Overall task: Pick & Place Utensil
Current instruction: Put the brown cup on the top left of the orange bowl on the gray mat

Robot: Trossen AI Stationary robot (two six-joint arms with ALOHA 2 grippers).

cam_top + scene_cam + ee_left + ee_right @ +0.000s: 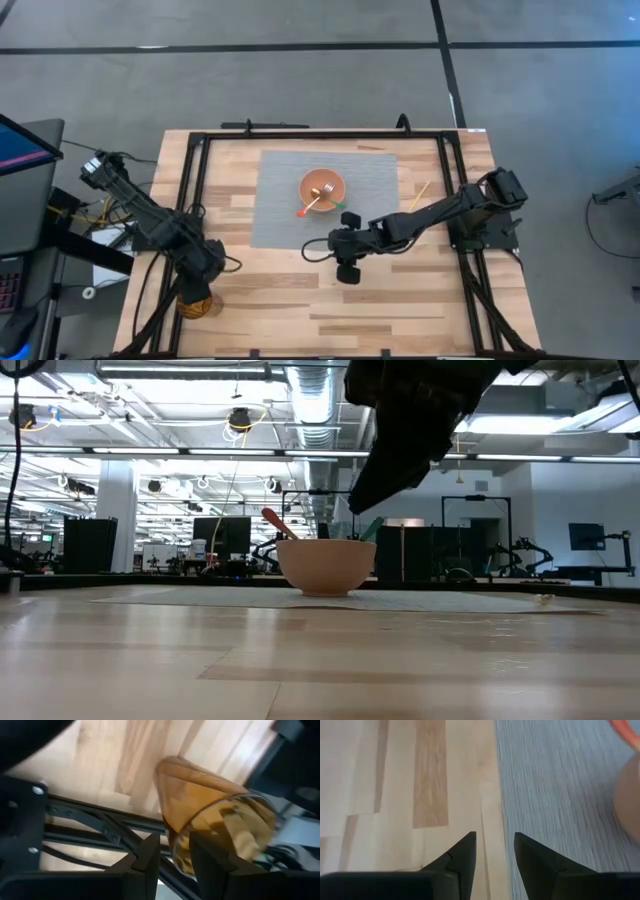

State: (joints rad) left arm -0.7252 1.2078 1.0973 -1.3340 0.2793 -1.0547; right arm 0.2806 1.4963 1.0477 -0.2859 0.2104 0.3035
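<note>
A tan bowl (322,188) (326,565) sits on a grey mat (290,215). In it lean an orange-handled utensil (275,522) and a green-handled one (372,528), one of them a fork (318,198). My right gripper (320,247) (495,850) hovers open and empty over the mat's near edge, just near of the bowl (630,795). My left gripper (197,290) (175,857) is at the table's near-left corner, open around the wall of an amber translucent cup (197,306) (210,805). My left gripper has the amber cup's wall near its rim (177,852) between the two open fingers; one finger seems to stand inside the mouth and one outside. The cup is tilted, its mouth turned toward the wrist camera. Whether it is lifted off the table I cannot tell.
A thin wooden stick (418,193) lies on the table right of the mat. A black frame rail (320,133) runs around the tabletop, and its bars (100,820) pass under the left gripper. Bare wood (330,310) stretches along the table's near side.
</note>
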